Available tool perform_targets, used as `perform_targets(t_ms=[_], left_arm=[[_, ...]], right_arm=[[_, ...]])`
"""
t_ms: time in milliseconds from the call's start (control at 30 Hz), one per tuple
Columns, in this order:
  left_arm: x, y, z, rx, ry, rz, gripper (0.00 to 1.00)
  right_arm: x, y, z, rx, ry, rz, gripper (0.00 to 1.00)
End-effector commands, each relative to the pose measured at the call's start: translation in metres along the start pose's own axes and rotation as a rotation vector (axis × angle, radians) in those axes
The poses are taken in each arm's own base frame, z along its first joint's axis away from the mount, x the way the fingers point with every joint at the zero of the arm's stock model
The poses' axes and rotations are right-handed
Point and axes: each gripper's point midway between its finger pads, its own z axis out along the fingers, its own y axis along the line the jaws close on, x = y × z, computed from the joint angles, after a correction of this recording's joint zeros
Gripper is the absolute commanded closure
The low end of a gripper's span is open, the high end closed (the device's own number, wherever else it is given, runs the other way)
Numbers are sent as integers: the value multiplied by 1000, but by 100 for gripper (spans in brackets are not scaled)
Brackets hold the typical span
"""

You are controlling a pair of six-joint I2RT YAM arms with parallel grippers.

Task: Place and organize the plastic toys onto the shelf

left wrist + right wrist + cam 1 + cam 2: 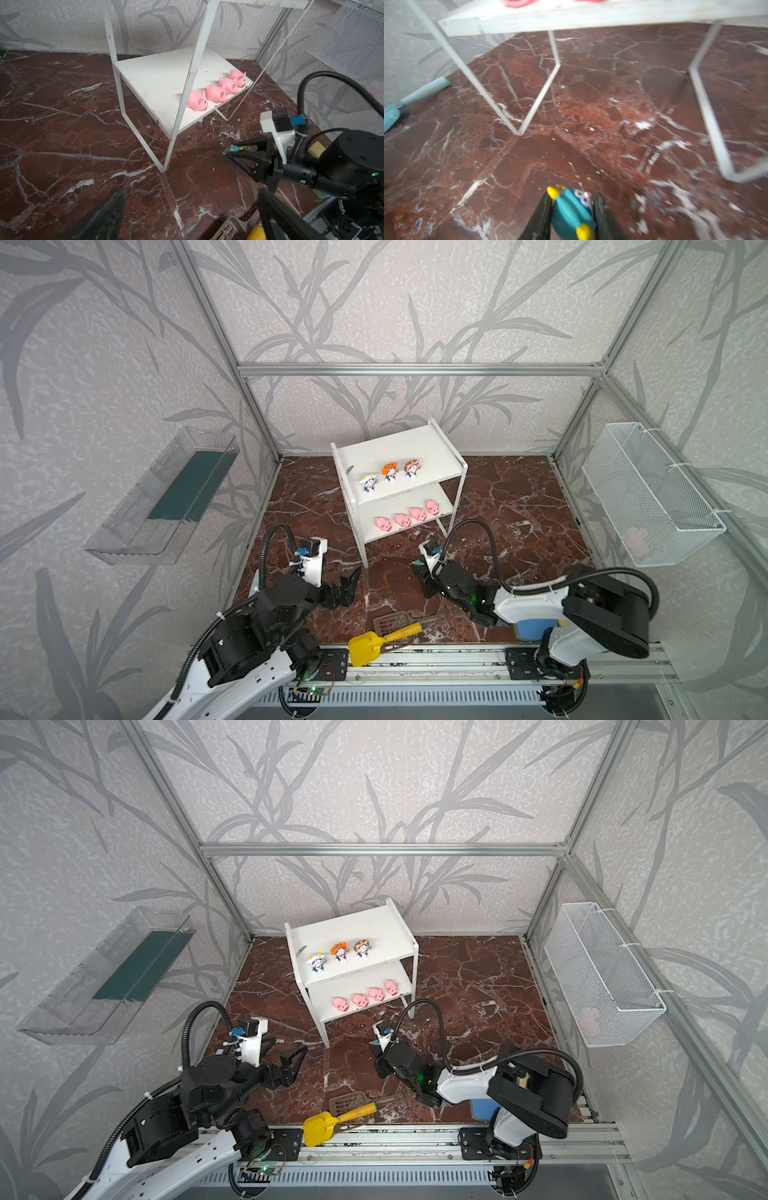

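R gripper [231, 150] is closed on the teal figurine [571, 212], pinching its round head, low over the floor just near the shelf [399, 448], by its right legs; cannot tell if it touches the floor. L gripper [350, 578] is wide open and empty, left of the shelf. Top board has white figurine [369, 482], orange figurine [390, 472], brown figurine [411, 469], w/ free place at right; four pink pigs [417, 514] on lower board. Risks: the smooth head may turn or slip out; fingers may knock the brown figurine or push the light shelf. No brand or writing readable
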Motion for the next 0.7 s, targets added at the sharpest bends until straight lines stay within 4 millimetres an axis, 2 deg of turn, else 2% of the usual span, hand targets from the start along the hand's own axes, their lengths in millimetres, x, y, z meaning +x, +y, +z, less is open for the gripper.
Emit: perform_targets(t_ms=[0, 67, 200, 233, 333, 367, 500, 667], left_arm=[[-2, 0, 2, -8, 1, -16, 1], [-2, -2, 3, -2, 5, -15, 1], [1, -8, 7, 24, 23, -8, 1], [2, -13, 8, 47, 33, -2, 1], [14, -52, 16, 242, 120, 33, 1], [21, -59, 24, 256, 165, 32, 1], [44, -75, 47, 282, 321, 66, 1], [48, -92, 61, 290, 329, 171, 1]], right_arm=[[32, -41, -23, 151, 134, 54, 70], [40, -63, -34, 221, 182, 114, 70], [61, -82, -56, 270, 253, 202, 70], [65, -84, -59, 279, 253, 244, 70], [75, -93, -70, 303, 251, 294, 70], [77, -95, -73, 309, 249, 312, 70], [83, -100, -80, 322, 256, 348, 70], [88, -105, -86, 345, 266, 383, 70]])
